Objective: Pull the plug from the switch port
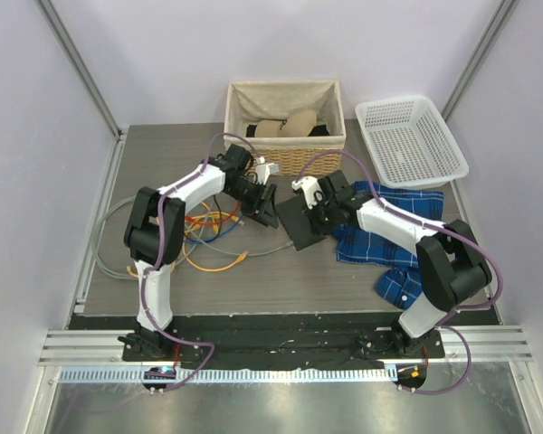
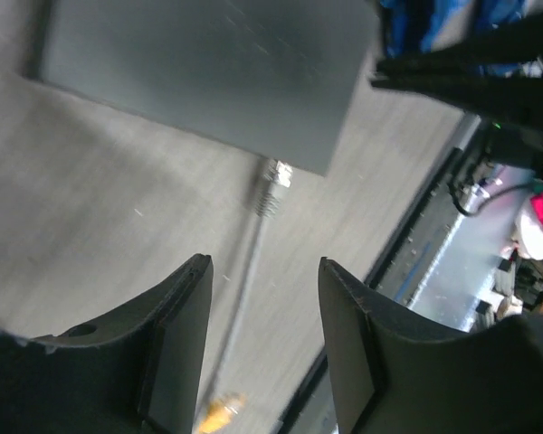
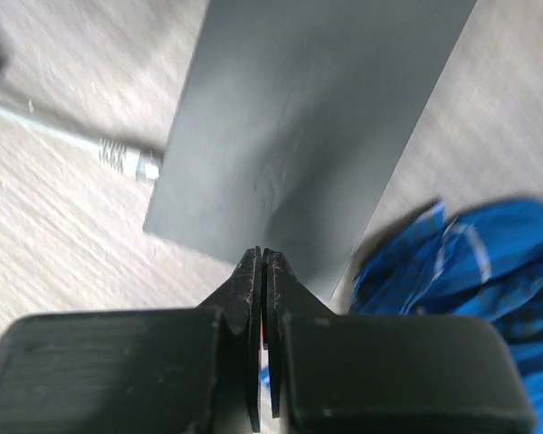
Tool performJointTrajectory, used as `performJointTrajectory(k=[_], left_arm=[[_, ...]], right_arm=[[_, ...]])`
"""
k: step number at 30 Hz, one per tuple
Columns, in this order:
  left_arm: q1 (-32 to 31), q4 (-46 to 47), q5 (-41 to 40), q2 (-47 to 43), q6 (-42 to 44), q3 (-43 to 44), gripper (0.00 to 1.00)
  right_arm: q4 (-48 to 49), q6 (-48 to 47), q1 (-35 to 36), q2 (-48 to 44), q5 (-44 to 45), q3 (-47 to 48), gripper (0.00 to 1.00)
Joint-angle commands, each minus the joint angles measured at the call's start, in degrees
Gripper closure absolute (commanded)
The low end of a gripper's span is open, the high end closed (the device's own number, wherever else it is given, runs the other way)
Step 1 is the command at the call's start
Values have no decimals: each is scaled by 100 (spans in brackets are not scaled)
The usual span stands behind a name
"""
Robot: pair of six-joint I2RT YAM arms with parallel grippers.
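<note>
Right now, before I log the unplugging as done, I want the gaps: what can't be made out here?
- Whether the plug sits fully inside the switch: left wrist view is blurred, and the sockets face away.
- The plug in the top view: too small to show how far in it sits.
- Whether the right gripper touches the switch: right wrist view, its own fingers cover the contact.
- What lies in the basket: top view, its walls hide most.

open tabletop point(image 2: 90, 226) around plug point(image 2: 271, 185), blue cloth point(image 3: 462, 262) beside switch point(image 3: 308, 117)

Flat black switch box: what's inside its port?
A ribbed grey cable plug meets the edge of the flat black switch box; port and plug tip are hidden beneath its top.
</note>
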Motion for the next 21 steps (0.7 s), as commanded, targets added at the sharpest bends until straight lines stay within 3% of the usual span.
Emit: performJointTrajectory(k=[1, 5, 8, 13, 16, 21], left_arm=[[-7, 201, -221, 523, -29, 399, 48], [-43, 432, 42, 1190, -310, 758, 49], [-122, 362, 157, 1787, -363, 1678, 49], [-113, 55, -308, 1949, -100, 2605, 48], [-69, -34, -318, 1519, 163, 2369, 47], [-51, -87, 305, 754, 349, 929, 46]], right_arm=[[55, 140, -146, -365, -130, -279, 99], [46, 184, -374, -479, -130, -332, 99], [20, 272, -629, -497, -130, -314, 99], [-15, 413, -910, -462, -235, -349, 99], [11, 466, -911, -427, -376, -393, 99], [99, 598, -911, -260, -543, -271, 99]])
